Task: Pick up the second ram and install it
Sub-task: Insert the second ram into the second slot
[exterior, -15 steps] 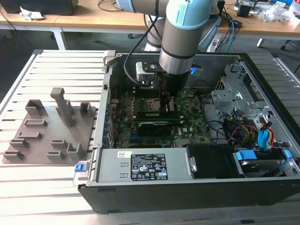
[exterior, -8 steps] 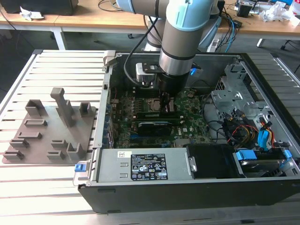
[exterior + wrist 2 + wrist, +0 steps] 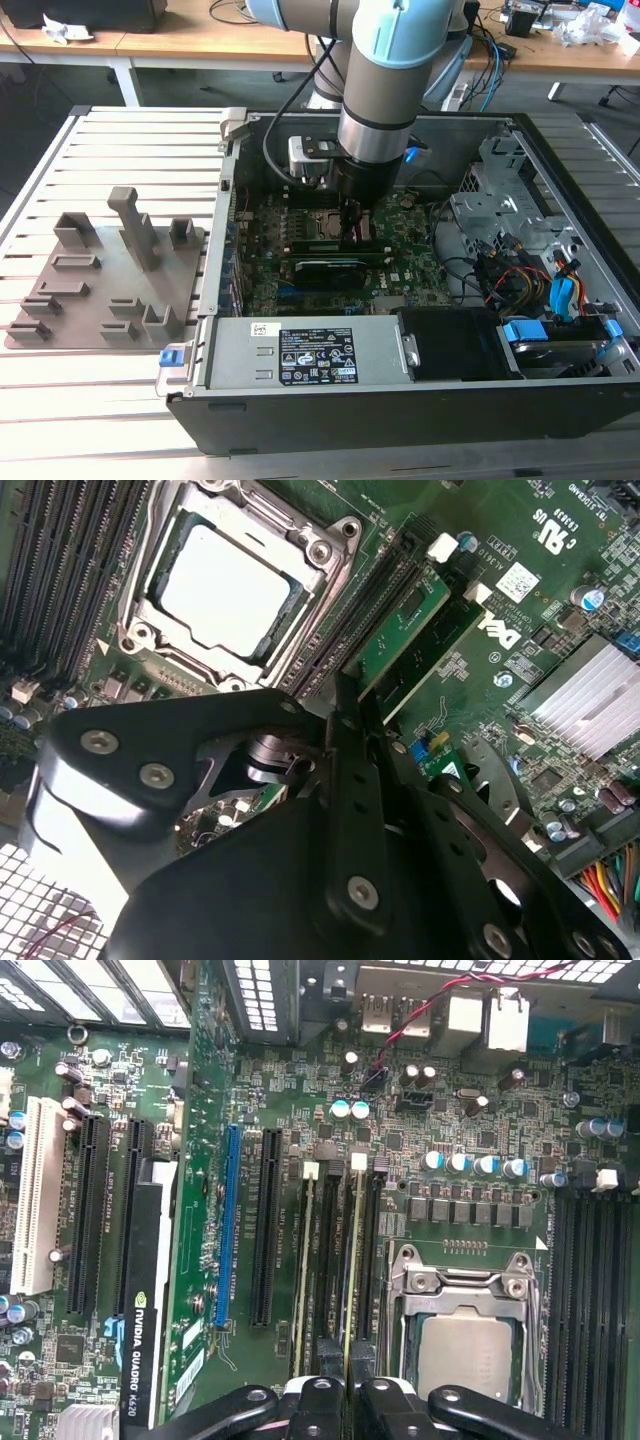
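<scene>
arm (image 3: 385, 60): 1 | pincer (image 3: 345, 1380): 1 | computer case (image 3: 400, 400): 1 | green board (image 3: 480, 1120): 1 | ram sticks (image 3: 348, 1260): 2 | chip socket (image 3: 465, 1330): 1 | graphics card (image 3: 150, 1290): 1 | grey tray (image 3: 100, 270): 1

An open computer case (image 3: 560, 190) lies on a slatted bench (image 3: 120, 420). Inside sit a green motherboard (image 3: 470, 1110), a processor (image 3: 462, 1355) and a graphics card (image 3: 325, 270). A grey holder (image 3: 100, 290) rests nearby.
</scene>
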You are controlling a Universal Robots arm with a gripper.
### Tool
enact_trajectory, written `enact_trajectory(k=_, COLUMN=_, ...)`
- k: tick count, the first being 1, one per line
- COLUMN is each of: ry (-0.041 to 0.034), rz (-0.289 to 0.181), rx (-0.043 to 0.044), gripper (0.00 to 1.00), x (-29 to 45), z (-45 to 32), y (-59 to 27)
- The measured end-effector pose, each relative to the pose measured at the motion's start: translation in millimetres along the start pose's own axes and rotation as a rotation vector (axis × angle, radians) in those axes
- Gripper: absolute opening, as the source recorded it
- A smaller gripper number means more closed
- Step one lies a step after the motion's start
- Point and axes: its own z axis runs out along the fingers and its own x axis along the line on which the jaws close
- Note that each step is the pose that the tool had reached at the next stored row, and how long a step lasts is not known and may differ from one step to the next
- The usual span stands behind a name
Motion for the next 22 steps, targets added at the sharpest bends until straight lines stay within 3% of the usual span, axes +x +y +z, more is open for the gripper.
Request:
enact_trajectory(k=8, ry=-0.0004, rz=0.0, rx=-0.0012, gripper=0.14, x=0.1, z=5.7, y=-0.3)
enact_trajectory(k=14, ry=-0.0005, rz=0.0, rx=-0.001, gripper=0.21, x=-0.1, z=2.6, y=-0.2)
enact_trajectory(k=15, ry=-0.0005, rz=0.0, rx=-0.0011, gripper=0.21, x=-0.2, z=0.7, y=-0.1)
enact_trajectory(k=18, ry=0.0008, rz=0.0, rx=-0.0007, gripper=0.21, x=-3.9, z=-25.7, y=0.9)
enact_trajectory(k=19, ry=0.0046, rz=0.0, rx=-0.0003, gripper=0.21, x=-6.9, z=-30.5, y=1.0)
enact_trajectory(k=20, ry=0.0058, rz=0.0, rx=-0.0003, gripper=0.13, x=-9.7, z=-34.1, y=1.0)
enact_trajectory(k=22, ry=0.0057, rz=0.0, rx=0.0, gripper=0.11, x=-13.0, z=-39.0, y=0.9)
